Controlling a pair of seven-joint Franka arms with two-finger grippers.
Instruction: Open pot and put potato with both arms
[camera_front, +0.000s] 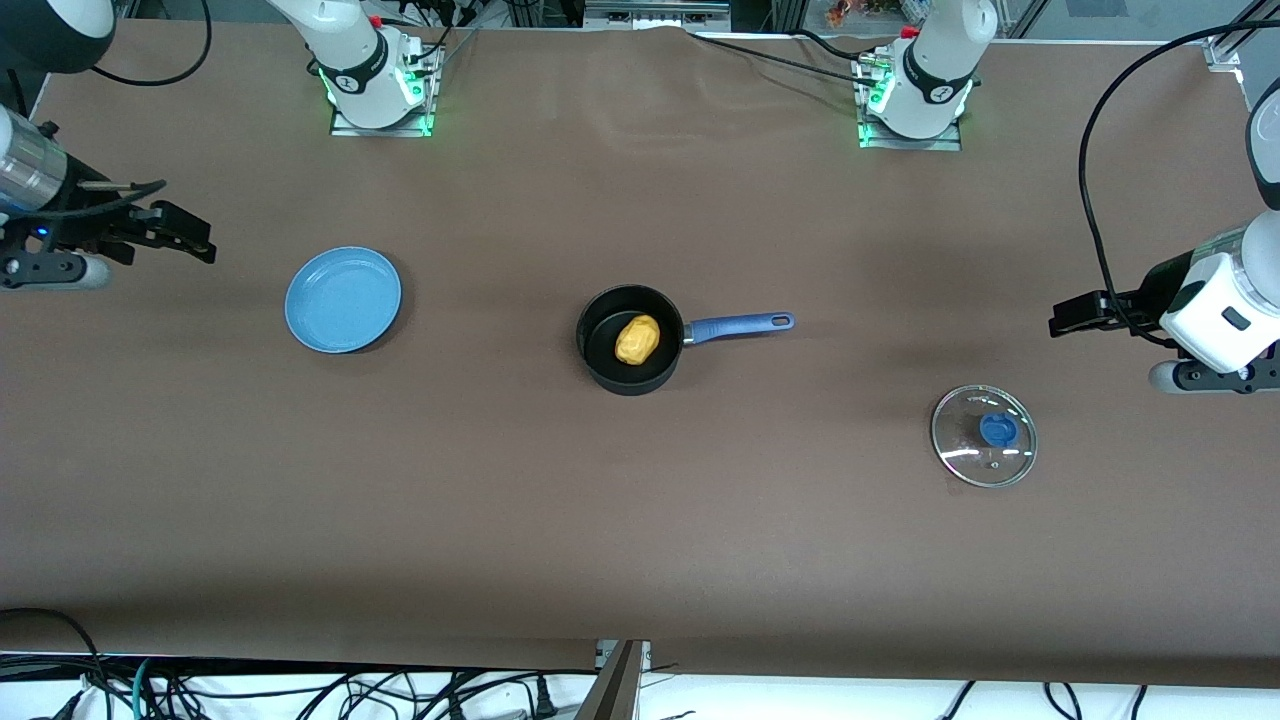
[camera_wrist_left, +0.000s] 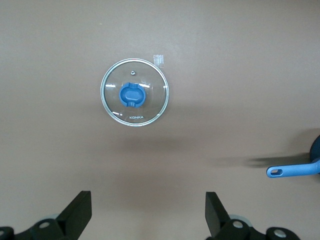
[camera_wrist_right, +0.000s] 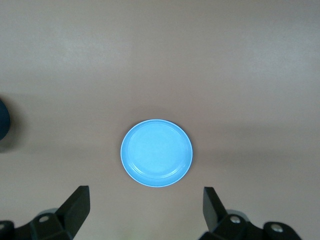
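The black pot (camera_front: 630, 340) stands at the table's middle, uncovered, its blue handle (camera_front: 740, 326) pointing toward the left arm's end. The yellow potato (camera_front: 637, 339) lies inside it. The glass lid (camera_front: 984, 436) with its blue knob lies flat on the table, nearer the front camera, toward the left arm's end; it also shows in the left wrist view (camera_wrist_left: 135, 93). My left gripper (camera_front: 1062, 321) is open and empty, held high at its end of the table. My right gripper (camera_front: 195, 240) is open and empty, held high at its end. The handle's tip shows in the left wrist view (camera_wrist_left: 292, 171).
An empty flat blue plate (camera_front: 343, 299) lies toward the right arm's end; it shows in the right wrist view (camera_wrist_right: 156, 152). Brown cloth covers the table. Cables hang off the table's front edge.
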